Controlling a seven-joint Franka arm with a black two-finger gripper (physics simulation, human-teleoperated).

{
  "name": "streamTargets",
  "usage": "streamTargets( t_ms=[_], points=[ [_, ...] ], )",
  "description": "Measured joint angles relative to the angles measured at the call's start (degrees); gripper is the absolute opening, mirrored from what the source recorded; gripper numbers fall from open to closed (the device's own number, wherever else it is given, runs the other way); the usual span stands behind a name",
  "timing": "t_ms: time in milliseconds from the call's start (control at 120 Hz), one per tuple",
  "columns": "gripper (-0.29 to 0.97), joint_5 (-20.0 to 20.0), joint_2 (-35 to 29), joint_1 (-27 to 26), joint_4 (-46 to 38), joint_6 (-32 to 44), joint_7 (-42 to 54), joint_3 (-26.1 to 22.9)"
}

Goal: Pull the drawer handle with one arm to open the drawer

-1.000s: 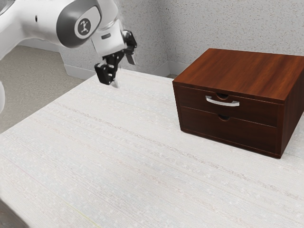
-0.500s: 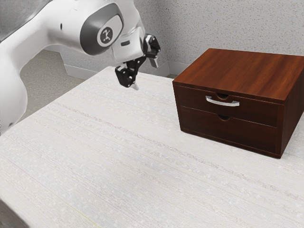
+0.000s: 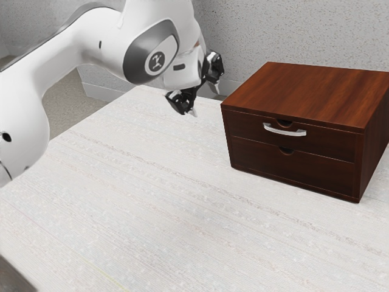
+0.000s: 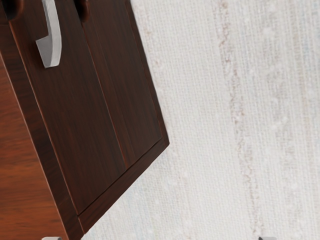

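Drawer handle point(image 3: 284, 129), silver, ungrasped: reckoned from the empty gripper point(image 3: 205, 101), fingers spread, poised over the table point(image 3: 152, 201) beside the near corner of the cabinet point(image 3: 316, 91), it is located toward the exterior view's right on the shut upper drawer point(image 3: 328, 141), long axis horizontal.

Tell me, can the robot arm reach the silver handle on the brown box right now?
Probably yes. The tool hangs open above the table, at the exterior view's left of the cabinet. Nothing stands between it and the handle, which sticks out on the front of the shut top drawer.
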Motion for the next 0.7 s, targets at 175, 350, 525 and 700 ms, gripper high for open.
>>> streamTargets(
  t_ms=[175,350,525,700],
  points=[
    [0.46,-0.11,-0.47,-0.14,-2.3,1.95,0.41,-0.02],
    [0.46,-0.96,0.07,-0.67,-2.79,4.23,0.72,-0.02],
    [0.45,-2.1,0.77,-2.44,-2.77,5.36,0.89,-0.29],
    [0.45,-2.32,2.17,-2.36,-2.74,6.3,1.0,-0.3]
  ],
)
